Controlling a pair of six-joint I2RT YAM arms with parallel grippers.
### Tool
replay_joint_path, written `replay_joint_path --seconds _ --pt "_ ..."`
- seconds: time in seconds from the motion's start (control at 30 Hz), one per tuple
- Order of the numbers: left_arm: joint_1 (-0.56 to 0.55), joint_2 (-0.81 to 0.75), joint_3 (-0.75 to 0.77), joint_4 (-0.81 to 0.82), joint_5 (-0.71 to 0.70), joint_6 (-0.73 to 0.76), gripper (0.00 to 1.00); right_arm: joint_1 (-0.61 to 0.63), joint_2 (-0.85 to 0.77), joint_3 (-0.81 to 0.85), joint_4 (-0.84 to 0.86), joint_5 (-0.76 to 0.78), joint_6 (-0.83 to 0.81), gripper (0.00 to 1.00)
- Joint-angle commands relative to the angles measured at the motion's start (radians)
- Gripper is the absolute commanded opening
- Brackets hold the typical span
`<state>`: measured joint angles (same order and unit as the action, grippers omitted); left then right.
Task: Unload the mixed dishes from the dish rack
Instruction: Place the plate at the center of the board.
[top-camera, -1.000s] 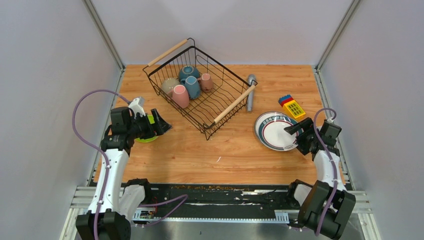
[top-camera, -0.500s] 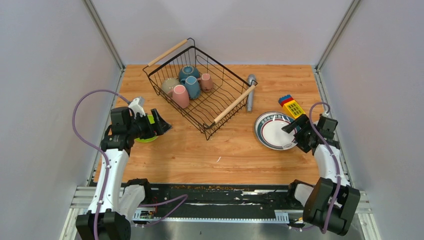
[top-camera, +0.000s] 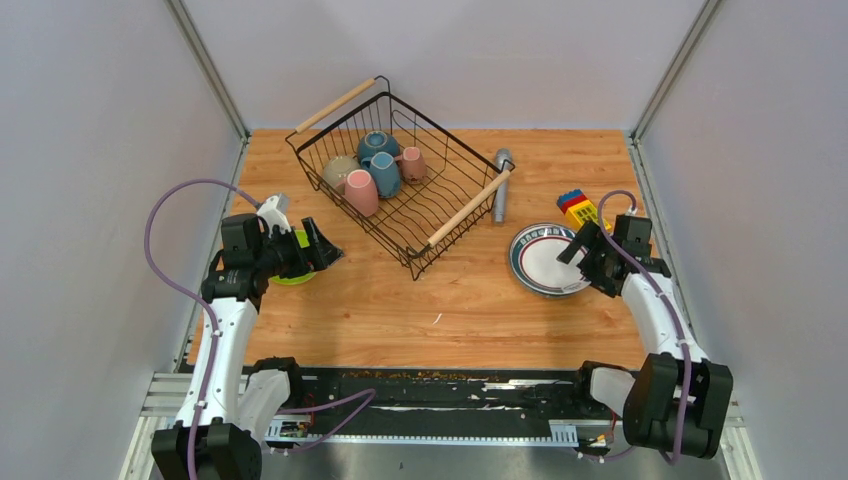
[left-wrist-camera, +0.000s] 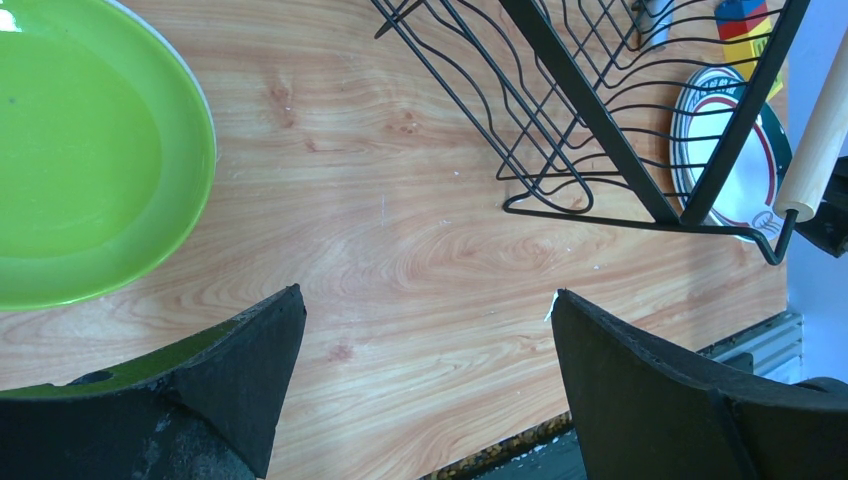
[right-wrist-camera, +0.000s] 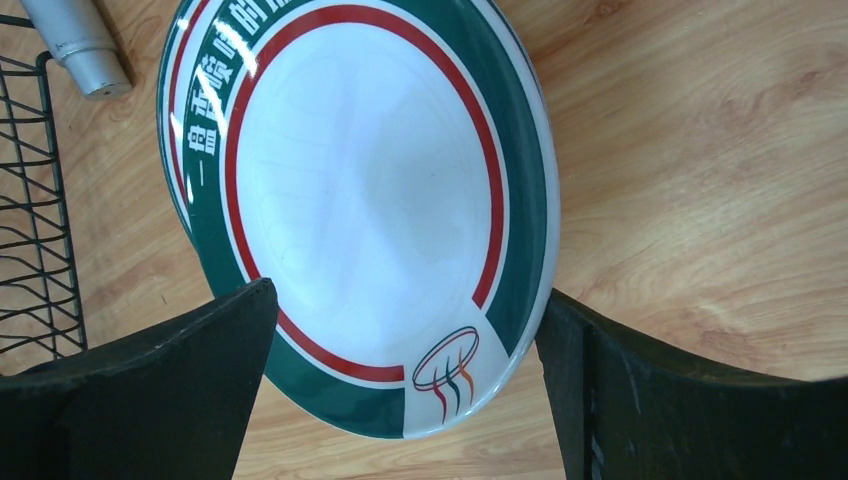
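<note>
Wood-grain table (top-camera: 450, 300) with grey walls around it, pretty simple setup. At the back sits the big black wire dish rack (top-camera: 425, 195) with its two pale wooden rod handles. It holds a tall pink mug (top-camera: 361, 192), a blue-grey mug (top-camera: 384, 173), a smaller pink mug (top-camera: 412, 163), a teal cup (top-camera: 377, 145) and a beige cup (top-camera: 339, 170).

The round lime-green plate (left-wrist-camera: 80, 160) lies flat on the table left of the rack. The left end effector (left-wrist-camera: 428, 300) hangs just beside it, fingers wide apart and holding nothing.

The white plate with the dark teal and red rim (right-wrist-camera: 360, 200) lies on the right. The right end effector (right-wrist-camera: 405, 295) is spread wide at its near edge, not clamped on it. A grey metal cylinder (top-camera: 502, 185) and a yellow-red-blue toy block (top-camera: 580, 210) sit nearby.
</note>
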<state>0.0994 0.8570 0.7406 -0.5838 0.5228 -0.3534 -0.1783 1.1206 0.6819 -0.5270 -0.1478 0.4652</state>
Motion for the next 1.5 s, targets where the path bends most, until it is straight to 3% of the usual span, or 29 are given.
replay_joint_path --seconds 0.0,0.33,0.7,0.97,1.13,1.47 --pt "0.004 -0.012 0.002 0.021 0.009 0.001 1.00 0.028 0.001 0.072 -0.047 0.085 -0.034 1.00" --pt "0.003 -0.022 0.002 0.020 -0.001 0.003 1.00 0.071 0.078 0.097 -0.097 0.087 -0.036 1.00" --pt "-0.011 -0.022 0.062 -0.027 -0.116 0.035 1.00 0.083 -0.211 0.155 -0.125 0.047 -0.070 1.00" --pt "-0.162 0.097 0.280 -0.086 -0.290 0.078 1.00 0.087 -0.412 0.168 -0.120 -0.002 -0.116 1.00" --pt "-0.244 0.261 0.428 -0.109 -0.363 0.123 1.00 0.121 -0.525 0.164 -0.116 -0.005 -0.160 1.00" --pt "-0.304 0.577 0.742 -0.190 -0.410 0.229 1.00 0.266 -0.759 0.103 -0.083 0.206 -0.321 1.00"
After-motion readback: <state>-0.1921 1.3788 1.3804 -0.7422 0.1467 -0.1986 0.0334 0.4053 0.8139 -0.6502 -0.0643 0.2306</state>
